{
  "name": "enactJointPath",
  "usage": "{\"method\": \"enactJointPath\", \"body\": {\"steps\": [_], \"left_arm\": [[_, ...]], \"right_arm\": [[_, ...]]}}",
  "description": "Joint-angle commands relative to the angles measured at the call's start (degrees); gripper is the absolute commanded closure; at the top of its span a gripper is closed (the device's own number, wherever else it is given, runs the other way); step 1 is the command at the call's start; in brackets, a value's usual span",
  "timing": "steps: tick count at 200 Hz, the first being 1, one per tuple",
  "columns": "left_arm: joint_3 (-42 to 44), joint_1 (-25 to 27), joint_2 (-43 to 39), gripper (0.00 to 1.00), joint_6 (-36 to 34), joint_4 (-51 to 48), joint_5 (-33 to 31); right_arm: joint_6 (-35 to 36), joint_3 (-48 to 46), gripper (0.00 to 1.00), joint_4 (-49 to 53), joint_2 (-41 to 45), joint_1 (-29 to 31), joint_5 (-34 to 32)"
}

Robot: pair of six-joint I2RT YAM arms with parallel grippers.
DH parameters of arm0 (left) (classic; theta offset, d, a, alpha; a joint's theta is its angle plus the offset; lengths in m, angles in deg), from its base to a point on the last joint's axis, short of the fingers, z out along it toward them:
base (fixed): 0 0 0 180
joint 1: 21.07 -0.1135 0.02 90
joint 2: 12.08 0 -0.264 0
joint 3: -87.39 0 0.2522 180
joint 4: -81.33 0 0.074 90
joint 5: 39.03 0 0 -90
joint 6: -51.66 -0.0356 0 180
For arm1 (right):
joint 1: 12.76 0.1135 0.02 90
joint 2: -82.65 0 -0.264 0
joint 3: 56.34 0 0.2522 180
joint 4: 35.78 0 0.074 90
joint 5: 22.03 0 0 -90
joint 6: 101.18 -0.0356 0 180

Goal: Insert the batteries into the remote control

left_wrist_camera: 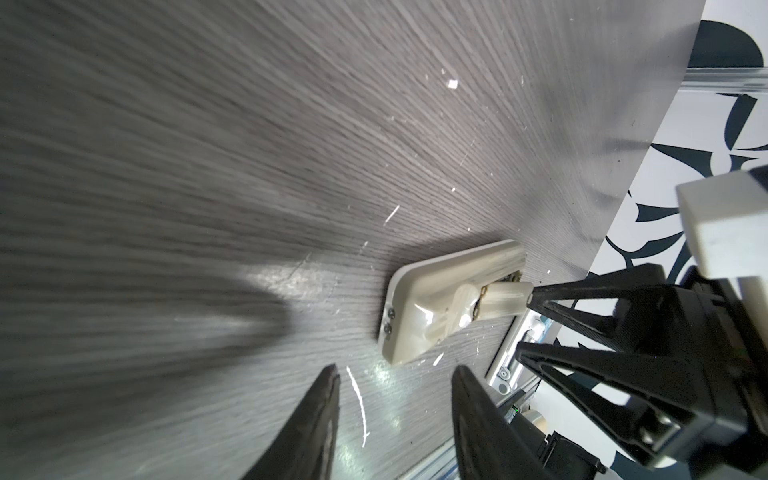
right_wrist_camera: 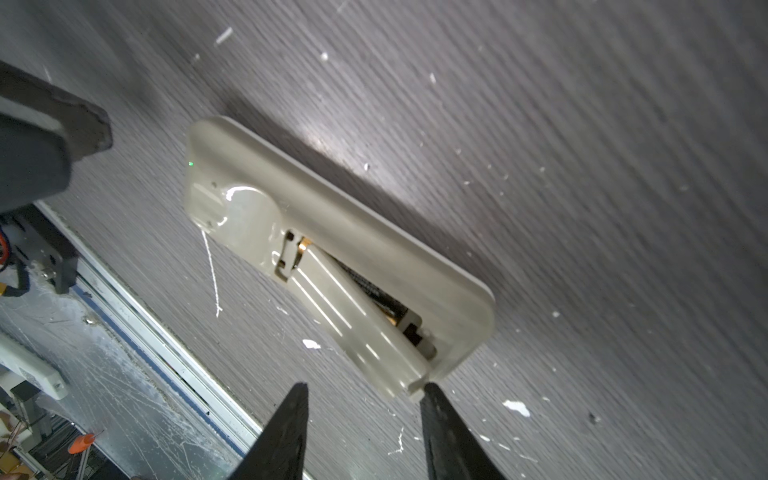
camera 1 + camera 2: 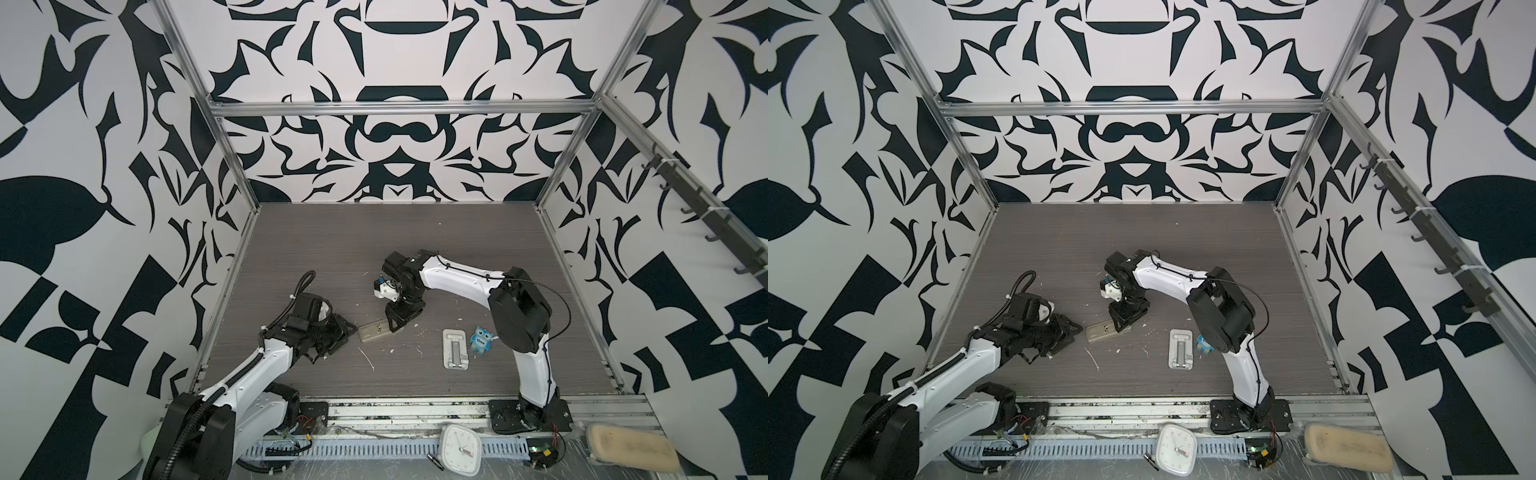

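Remote lies back-up on the table, just ahead of the gripper, whose tips stand apart, one at its near corner. The cover sits skewed over the bay, with a battery showing beside it.

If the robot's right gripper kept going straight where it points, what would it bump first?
Probably the slim beige-backed remote control: its near end, with the flat grey-beige cover askew over the battery bay, lies just ahead of the right gripper. One fingertip seems at its corner, though depth is unclear.
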Motion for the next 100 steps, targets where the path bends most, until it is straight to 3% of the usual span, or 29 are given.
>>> {"method": "enactJointPath", "body": {"steps": [1,100], "left_arm": [[-0.26,0.16,-0.14,0.54,0.23,0.27,-0.57],[0.71,0.16,-0.93,0.54,0.6,0.45,-0.92]], "right_arm": [[0.51,2.22,0.53,0.53,0.48,-0.2,0.85],[0.52,3.12,0.55,0.92,0.0,-0.03,0.98]]}}
